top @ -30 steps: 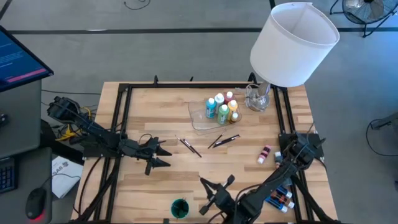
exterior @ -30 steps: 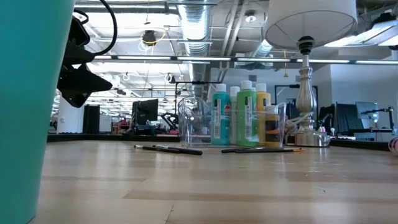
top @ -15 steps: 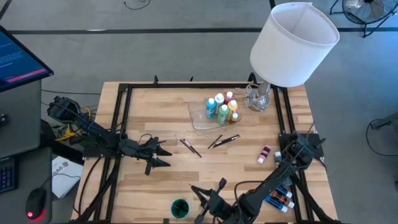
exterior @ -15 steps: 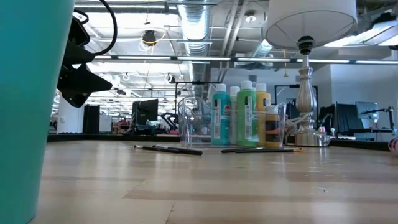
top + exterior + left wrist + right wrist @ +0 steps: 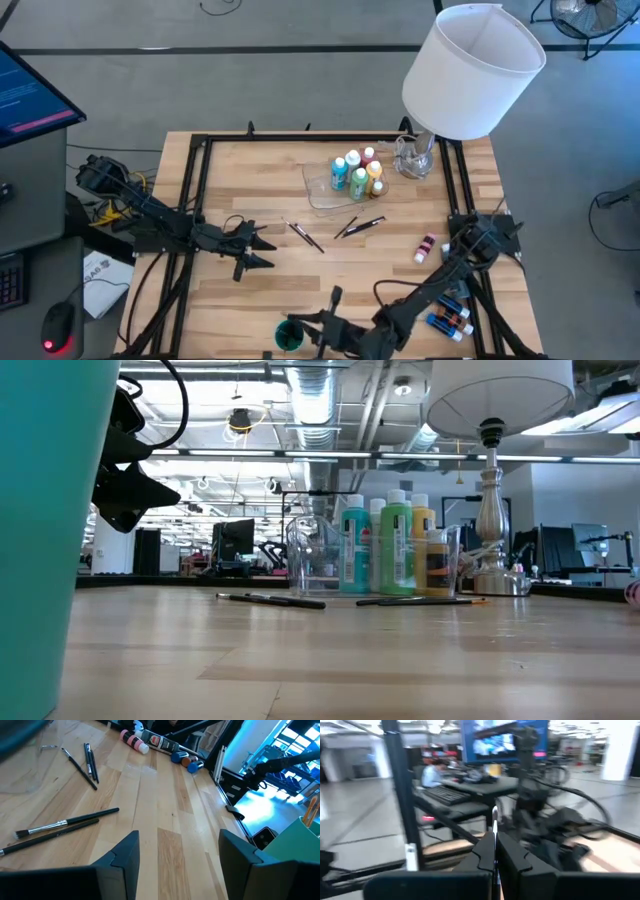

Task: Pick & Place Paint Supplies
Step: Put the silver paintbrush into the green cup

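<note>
At the bottom edge of the overhead frame, the right claw [image 5: 312, 327] hangs just beside a teal cup [image 5: 289, 335] on the bench [image 5: 230, 300]. Its fingers are pressed shut on what looks like a thin brush [image 5: 494, 822], whose tip shows between them in the wrist view, so one brush seems about to go into the cup. Left of centre, the left claw [image 5: 262, 246] waits over the wood, half open and holding nothing. Just right of it, two brushes [image 5: 303, 236] lie loose, and another pair [image 5: 359, 225] lies near them. A pink bottle [image 5: 426, 247] lies on its side toward the right edge, and small tubes [image 5: 447, 318] sit at lower right. Farthest, upper centre, several paint bottles [image 5: 358, 175] stand at the clear tray [image 5: 318, 187]. Most of the job looks unfinished.
</note>
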Robot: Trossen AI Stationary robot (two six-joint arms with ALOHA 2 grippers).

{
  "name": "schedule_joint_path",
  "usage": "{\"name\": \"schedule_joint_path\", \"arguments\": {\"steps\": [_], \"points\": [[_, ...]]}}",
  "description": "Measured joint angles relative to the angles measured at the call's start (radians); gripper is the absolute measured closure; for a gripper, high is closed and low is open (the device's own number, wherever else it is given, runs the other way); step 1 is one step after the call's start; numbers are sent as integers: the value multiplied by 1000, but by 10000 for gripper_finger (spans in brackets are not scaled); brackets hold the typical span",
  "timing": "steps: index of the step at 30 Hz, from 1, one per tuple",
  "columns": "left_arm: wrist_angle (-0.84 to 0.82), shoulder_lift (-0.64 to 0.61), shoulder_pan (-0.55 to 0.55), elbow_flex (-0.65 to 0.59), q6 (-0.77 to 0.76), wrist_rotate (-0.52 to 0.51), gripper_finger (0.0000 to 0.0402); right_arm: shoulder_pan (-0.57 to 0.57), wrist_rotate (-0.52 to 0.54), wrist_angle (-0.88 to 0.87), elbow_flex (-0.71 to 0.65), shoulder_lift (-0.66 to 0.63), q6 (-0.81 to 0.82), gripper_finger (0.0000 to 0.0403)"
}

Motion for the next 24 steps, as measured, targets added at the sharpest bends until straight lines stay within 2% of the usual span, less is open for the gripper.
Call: {"name": "schedule_joint_path", "arguments": {"steps": [2, 8, 14, 19, 24], "points": [[0, 0, 0, 0, 0, 0, 238, -9, -58, 63, 1, 12, -27, 403], [0, 0, 0, 0, 0, 0, 238, -33, -275, 471, 20, 140, -192, 403], [0, 0, 0, 0, -3, 1, 238, -28, -276, 631, 138, 281, -357, 403], [0, 0, 0, 0, -3, 2, 238, -15, -262, 636, 225, 347, -438, 403], [0, 0, 0, 0, -3, 2, 238, -14, -212, 602, 225, 346, -443, 403]]}}
